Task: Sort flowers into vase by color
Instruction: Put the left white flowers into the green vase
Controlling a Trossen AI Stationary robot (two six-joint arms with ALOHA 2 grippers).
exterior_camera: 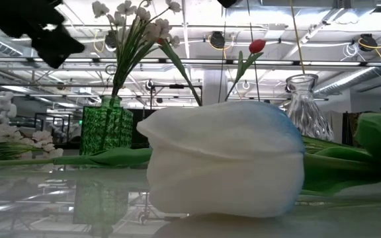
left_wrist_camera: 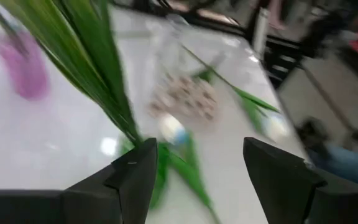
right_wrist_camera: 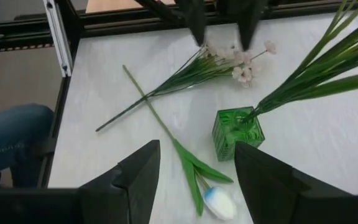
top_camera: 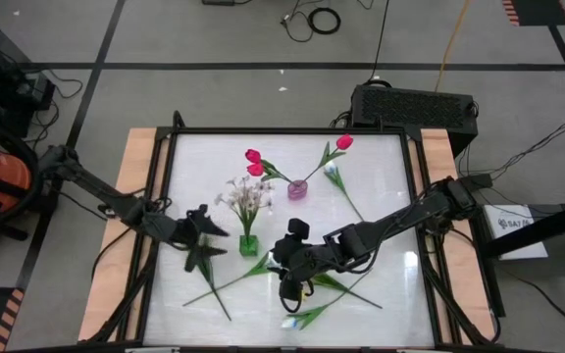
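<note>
At frame centre, flowers partly sorted on the desk (top_camera: 381, 284).
Left pincer (top_camera: 204, 257) wide above a cream spray (right_wrist_camera: 229, 62); right pincer (top_camera: 290, 279) wide, empty; green vase (top_camera: 249, 244) holds cream blossoms.

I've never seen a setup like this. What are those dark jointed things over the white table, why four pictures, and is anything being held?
Those are two robot arms, each ending in a two-finger gripper. One picture looks straight down, one sits at table height, and two come from cameras on the arms' wrists.

From above, the left gripper hangs beside the green vase, which holds a cream spray. The right gripper hovers over loose stems. Both are open and hold nothing.

A pink vase holds pink-red tulips. The low camera sits right behind a white tulip lying on the table; a clear vase stands behind it. Another cream spray lies flat.
</note>
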